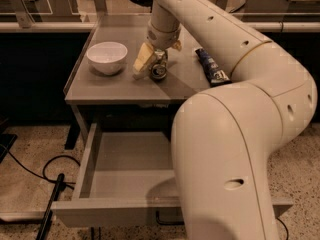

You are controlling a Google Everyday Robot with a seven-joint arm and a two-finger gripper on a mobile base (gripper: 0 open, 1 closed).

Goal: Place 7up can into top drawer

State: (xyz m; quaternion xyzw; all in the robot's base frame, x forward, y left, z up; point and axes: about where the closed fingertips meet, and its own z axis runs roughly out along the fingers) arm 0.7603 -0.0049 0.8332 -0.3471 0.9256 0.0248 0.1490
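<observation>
One can (159, 70) on the table (120, 88) at the gripper (156, 59), grip unclear; one bowl (107, 57); one bag (212, 68); one drawer (131, 160), open.

Speckled terrazzo floor (25, 140), grey table (100, 90) — dark panel (35, 74) behind; pale rail (40, 27) above, dim warm light

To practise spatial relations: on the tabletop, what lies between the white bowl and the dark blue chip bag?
In the camera view, the 7up can sits between them on the tabletop, with the gripper right over it.
</observation>
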